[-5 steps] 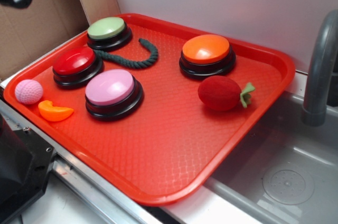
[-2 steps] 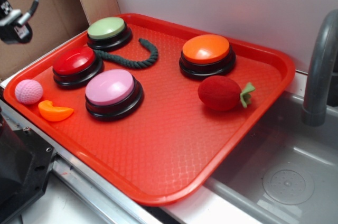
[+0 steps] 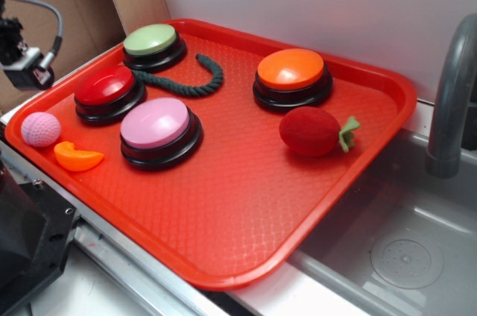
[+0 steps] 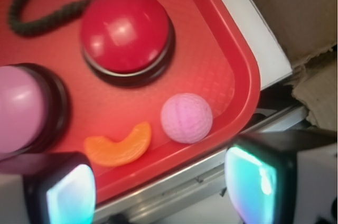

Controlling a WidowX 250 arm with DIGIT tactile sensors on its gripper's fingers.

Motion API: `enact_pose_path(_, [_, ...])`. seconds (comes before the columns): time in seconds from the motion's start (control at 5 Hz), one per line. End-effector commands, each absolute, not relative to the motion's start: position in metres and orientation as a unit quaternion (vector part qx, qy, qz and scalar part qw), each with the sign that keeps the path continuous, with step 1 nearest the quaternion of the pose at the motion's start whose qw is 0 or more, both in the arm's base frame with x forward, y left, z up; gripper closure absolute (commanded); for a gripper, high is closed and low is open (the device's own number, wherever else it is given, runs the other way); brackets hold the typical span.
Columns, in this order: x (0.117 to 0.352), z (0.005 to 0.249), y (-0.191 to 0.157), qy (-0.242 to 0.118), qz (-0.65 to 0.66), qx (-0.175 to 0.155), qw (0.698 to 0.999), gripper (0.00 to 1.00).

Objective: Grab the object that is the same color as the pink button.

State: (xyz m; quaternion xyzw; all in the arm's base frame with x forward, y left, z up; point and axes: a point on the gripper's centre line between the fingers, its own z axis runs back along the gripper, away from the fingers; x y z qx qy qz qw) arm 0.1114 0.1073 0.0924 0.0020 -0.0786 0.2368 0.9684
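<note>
Tray (image 3: pixel 246 204), red and textured, spread ahead of and below the gripper (image 4: pixel 158 187), carrying everything else. Pink button (image 3: pixel 155 124) on its black base farther in over the tray, off to one side of the gripper's line; red button (image 4: pixel 125 31) straight ahead beyond the target. Orange slice (image 4: pixel 119 145) just short of the gripper, between the fingertips in the wrist view and near the ball without visibly touching it. Pink ball (image 4: pixel 186 118), smallest of all, tucked in the tray corner close to the raised rim, slightly ahead of the gripper and nearer its right-hand fingertip as the wrist view shows it.

Gripper spread wide, holding nothing, raised above the tray edge.

Judged by its dimpled golf-ball surface: light, probably hard, round and apt to roll or squirt out under an off-centre pinch. Best taken across the widest middle, one finger on each side, squarely centred. Little room on the rim side, so a finger there may catch the tray wall; orange slice close enough to be nudged.
</note>
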Motion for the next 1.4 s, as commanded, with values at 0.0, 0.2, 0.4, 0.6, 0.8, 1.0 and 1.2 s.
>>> enact_pose_path(0.0, [0.113, 0.063, 0.131, -0.079, 0.291, 0.044, 0.952, 0.0])
enact_pose_path(0.2, [0.113, 0.051, 0.14, -0.066, 0.298, 0.046, 0.951, 0.0])
enact_pose_path(0.4, [0.117, 0.044, 0.142, -0.071, 0.291, 0.033, 0.953, 0.0])
enact_pose_path(0.6, [0.12, 0.031, 0.139, -0.057, 0.291, 0.027, 0.955, 0.0])
enact_pose_path(0.8, [0.124, 0.024, 0.136, -0.051, 0.296, 0.026, 0.954, 0.12])
enact_pose_path(1.0, [0.127, 0.02, 0.133, -0.047, 0.292, 0.028, 0.955, 0.8])
enact_pose_path(1.2, [0.127, 0.023, 0.129, -0.06, 0.287, 0.028, 0.956, 1.0])
